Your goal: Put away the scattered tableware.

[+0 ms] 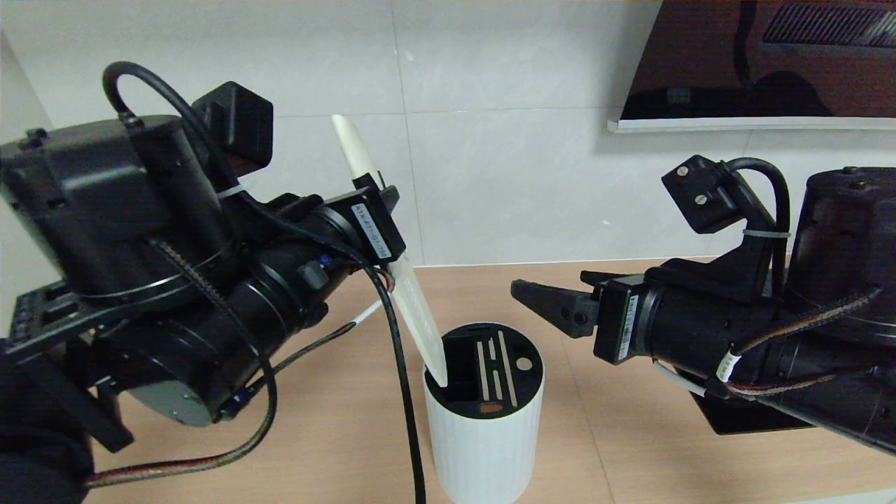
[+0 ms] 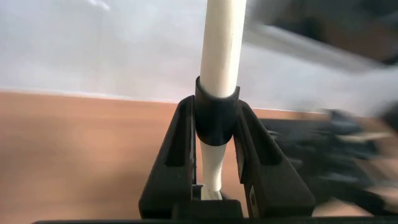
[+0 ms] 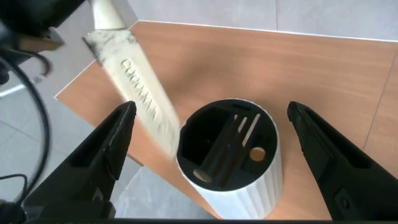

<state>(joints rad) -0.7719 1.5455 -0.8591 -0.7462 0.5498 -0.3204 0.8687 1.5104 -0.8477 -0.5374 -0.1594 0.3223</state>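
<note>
Where the left gripper pinches it by the handle, the white knife slants steeply. Its pale handle points up toward the tiled wall, and its blade tip is at the edge of the large opening in the black top of the white cylindrical knife holder on the wooden counter. Grey lettering runs along the blade, too blurred to read. A small printed label sits on each wrist. The right gripper hangs near the holder's rim, jaws spread wide and empty.
</note>
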